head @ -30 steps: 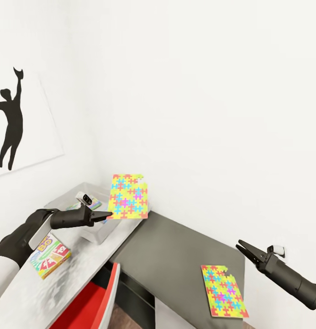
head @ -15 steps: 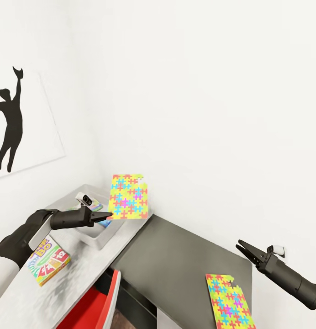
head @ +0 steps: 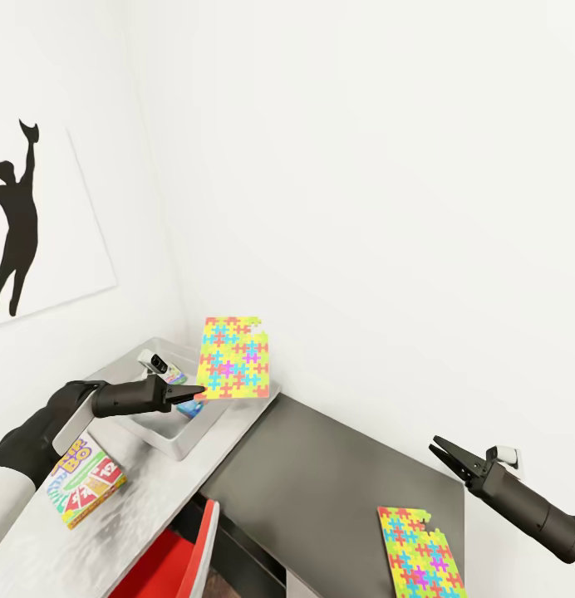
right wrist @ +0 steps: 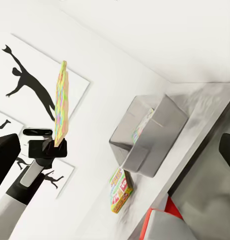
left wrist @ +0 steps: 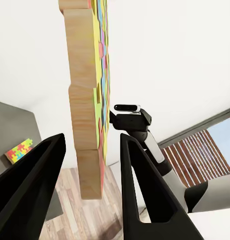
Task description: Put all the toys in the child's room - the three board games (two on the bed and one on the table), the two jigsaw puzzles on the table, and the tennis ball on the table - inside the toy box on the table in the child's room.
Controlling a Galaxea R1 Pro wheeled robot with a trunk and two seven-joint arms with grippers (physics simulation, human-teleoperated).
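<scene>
**Puzzle held short of the toy box**

The left gripper [head: 190, 390] clamps 1 jigsaw puzzle [head: 233, 358] upright in the air, short of the toy box [head: 173, 425], which seems to hold a game already. A board game [head: 82, 482] lies beside the toy box. The right gripper [head: 439, 453] is spread, well apart; the second puzzle [head: 424, 553] lies below it.

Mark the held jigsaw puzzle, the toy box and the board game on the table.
held jigsaw puzzle [head: 233, 359], head view, middle of its coloured face
toy box [head: 167, 437], head view, its near grey wall
board game [head: 85, 483], head view, its printed lid
</scene>
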